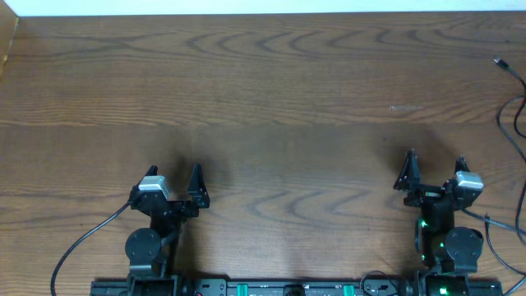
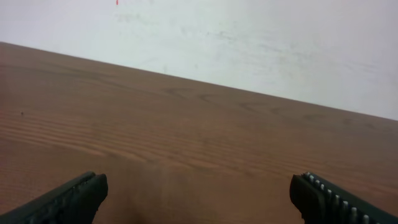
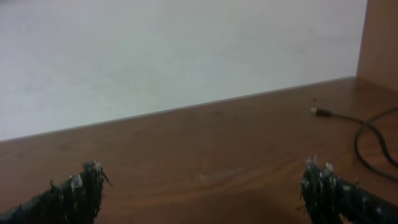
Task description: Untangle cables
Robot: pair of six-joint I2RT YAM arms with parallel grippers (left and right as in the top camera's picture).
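Jaws on the left arm (image 1: 156, 205) and right arm (image 1: 444, 210), two pairs, stand spread wide, grasping nothing. One thin black cable (image 1: 503, 65) with a small plug end lies at the far right of the tabletop (image 1: 279, 99), well apart from both; the frame edge cuts off its run. Tabletop surface: brown wood grain

Brown wood-grain tabletop (image 1: 271, 90), wavy grain running across. White wall (image 2: 249, 43) along far edge. Faint pale scuff (image 1: 407, 107) right of centre. Brown wooden side panel (image 3: 380, 37) upright at far right corner, meeting wall.
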